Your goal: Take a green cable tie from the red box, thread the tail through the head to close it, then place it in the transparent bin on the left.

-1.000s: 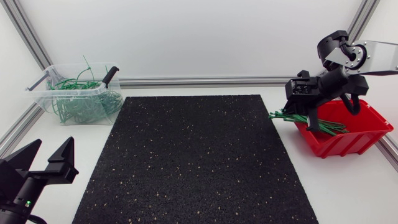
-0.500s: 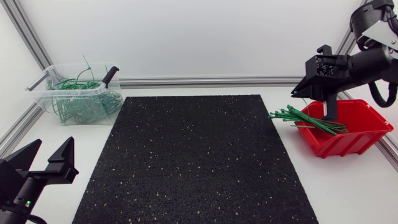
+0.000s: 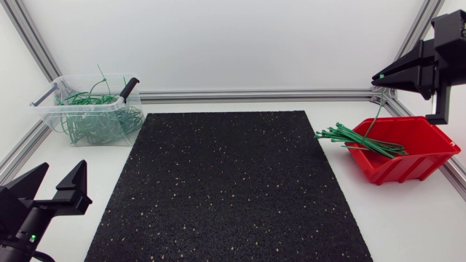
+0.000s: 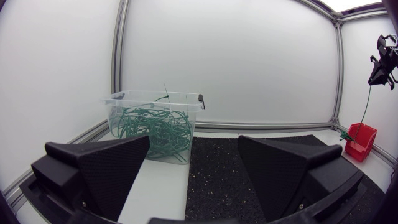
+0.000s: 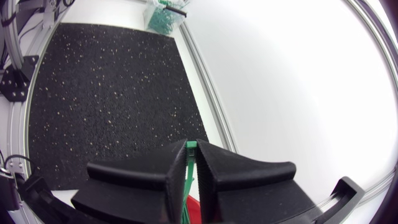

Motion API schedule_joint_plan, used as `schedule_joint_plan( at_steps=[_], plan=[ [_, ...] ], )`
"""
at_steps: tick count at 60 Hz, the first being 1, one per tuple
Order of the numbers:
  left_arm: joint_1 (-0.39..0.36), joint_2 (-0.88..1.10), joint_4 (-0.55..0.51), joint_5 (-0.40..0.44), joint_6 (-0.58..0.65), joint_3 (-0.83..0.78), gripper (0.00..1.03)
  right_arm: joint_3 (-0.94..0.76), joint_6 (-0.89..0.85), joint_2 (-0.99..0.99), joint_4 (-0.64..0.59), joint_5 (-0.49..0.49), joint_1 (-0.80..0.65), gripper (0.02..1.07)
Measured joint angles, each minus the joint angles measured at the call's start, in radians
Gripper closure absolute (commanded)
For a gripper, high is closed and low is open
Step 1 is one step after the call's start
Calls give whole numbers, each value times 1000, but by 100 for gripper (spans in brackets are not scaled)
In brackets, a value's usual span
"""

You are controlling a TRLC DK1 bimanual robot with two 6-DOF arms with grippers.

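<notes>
1. The right gripper (image 5: 193, 149) is clenched on one green cable tie (image 5: 192, 144), pinched between both fingertips, high above the red box (image 3: 408, 166).
2. The held tie hangs straight down, its lower end reaching the bundle of green ties (image 3: 349, 136) that lies over the box's rim toward the black mat (image 3: 226, 189).
3. The left gripper (image 3: 55, 182) sits released and holds nothing, well above the table's near left corner.
4. The transparent bin (image 3: 51, 102) at the far left corner holds a tangle of looped green ties (image 3: 95, 120).
</notes>
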Motion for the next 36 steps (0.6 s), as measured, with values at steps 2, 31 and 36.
schedule_joint_plan(
  at_steps=[2, 31, 36],
  plan=[
    [0, 0, 0, 0, 0, 0, 4, 21, 8, -5, -32, -47, -18, 94],
    [0, 0, 0, 0, 0, 0, 4, 168, 323, -32, -193, -333, -43, 94],
    [0, 0, 0, 0, 0, 0, 4, 169, 464, -33, -156, -290, 27, 94]
  ],
)
